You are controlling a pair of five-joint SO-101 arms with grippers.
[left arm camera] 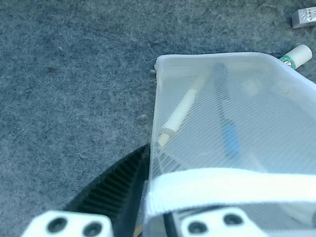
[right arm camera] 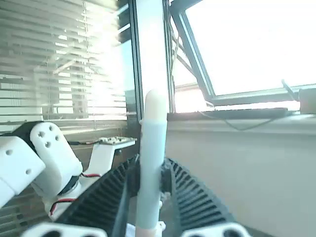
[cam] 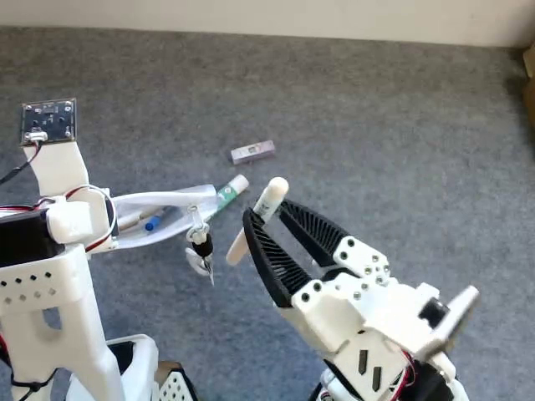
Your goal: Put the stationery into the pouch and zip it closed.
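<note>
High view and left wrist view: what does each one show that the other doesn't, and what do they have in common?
The high view adds the right end effector, raised off the carpet and clamped on a white pen. The left wrist view adds a closer look at the left end effector, gripping the pouch by its edge. Both show the pouch, the blue pen inside it, the green-banded marker poking out, and a small block lying beyond.

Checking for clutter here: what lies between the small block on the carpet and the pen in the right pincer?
Nothing. In the high view, only bare carpet separates the small block from the pen held in the right pincer.
</note>
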